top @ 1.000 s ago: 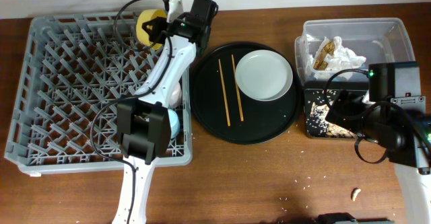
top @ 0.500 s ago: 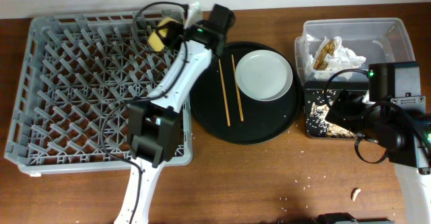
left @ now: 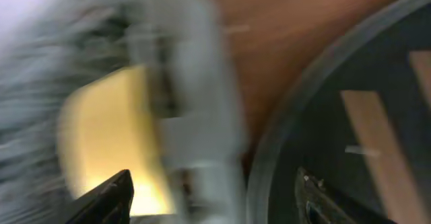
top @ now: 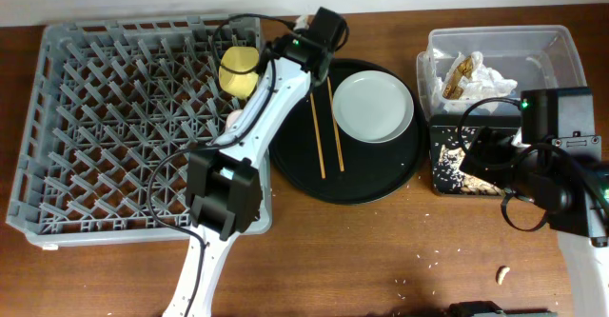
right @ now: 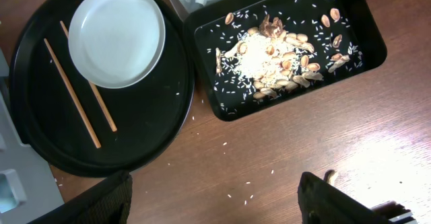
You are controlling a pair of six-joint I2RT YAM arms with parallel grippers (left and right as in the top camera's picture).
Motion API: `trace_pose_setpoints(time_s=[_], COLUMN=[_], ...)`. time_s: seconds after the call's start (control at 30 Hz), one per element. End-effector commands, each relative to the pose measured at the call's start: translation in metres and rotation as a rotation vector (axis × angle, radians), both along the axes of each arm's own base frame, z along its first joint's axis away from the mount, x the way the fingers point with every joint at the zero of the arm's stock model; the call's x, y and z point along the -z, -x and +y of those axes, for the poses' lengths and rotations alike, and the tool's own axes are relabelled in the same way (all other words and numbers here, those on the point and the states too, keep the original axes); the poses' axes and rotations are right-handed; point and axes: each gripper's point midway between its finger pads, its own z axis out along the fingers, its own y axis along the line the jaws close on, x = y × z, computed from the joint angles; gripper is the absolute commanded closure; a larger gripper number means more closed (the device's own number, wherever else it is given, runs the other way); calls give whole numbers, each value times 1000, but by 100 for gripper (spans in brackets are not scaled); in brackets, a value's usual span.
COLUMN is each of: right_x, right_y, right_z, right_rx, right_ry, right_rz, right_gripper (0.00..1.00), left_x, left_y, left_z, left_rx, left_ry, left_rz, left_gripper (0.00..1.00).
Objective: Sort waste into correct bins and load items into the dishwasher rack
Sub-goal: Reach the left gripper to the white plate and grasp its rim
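Note:
The yellow bowl [top: 238, 70] rests in the back right corner of the grey dishwasher rack [top: 86, 193]. My left gripper [top: 304, 27] hovers open and empty between the bowl and the round tray. Its wrist view is blurred, showing the yellow bowl [left: 111, 140] on the left and a chopstick [left: 377, 140] on the right. A pink cup [top: 232, 117] peeks out beside the left arm. The grey plate [top: 372, 106] and two chopsticks [top: 316, 131] lie on the round tray. My right gripper [right: 215, 204] hangs open and empty over bare table.
The clear tub [top: 552, 46] holds white napkins [top: 481, 69] and a brown wrapper [top: 460, 77]. The black bin tray [right: 367, 52] holds food scraps and rice [right: 269, 56]. One scrap [top: 501, 274] and loose rice grains lie on the table. The round black tray [top: 381, 182] sits in the centre.
The left gripper opened and let go of the yellow bowl, which now sits in the rack. The left arm swung right toward the round tray. The right arm stayed still.

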Motion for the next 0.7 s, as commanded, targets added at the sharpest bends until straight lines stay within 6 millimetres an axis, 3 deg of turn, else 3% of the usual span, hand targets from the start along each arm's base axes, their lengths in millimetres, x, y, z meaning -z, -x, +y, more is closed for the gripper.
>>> trace_pose_setpoints(time_s=[0.0,0.1,0.3,0.37,0.5,0.67], right_x=[-3,-3,-3,-3,-3,-3], right_y=[-1,-1,-1,-1,-1,-1], right_z=[-3,-3,-3,-3,-3,-3], right_rx=[7,7,7,7,7,6], right_ry=[10,10,10,10,10,10], right_rz=[-8,-8,-8,-8,-7,-7], right_gripper=[20,21,20,20,20,21], left_x=[-16,-5,29,41,64,77], left_y=[42,53,65,67,64,64], left_z=[-95,-110,-105,-104,-95,-96], left_rx=[251,284,163,116,26,10], left_ry=[509,565,566,570,531,527], left_rz=[218,284,373,396,406,420], left_gripper=[23,28,39,47,47,50])
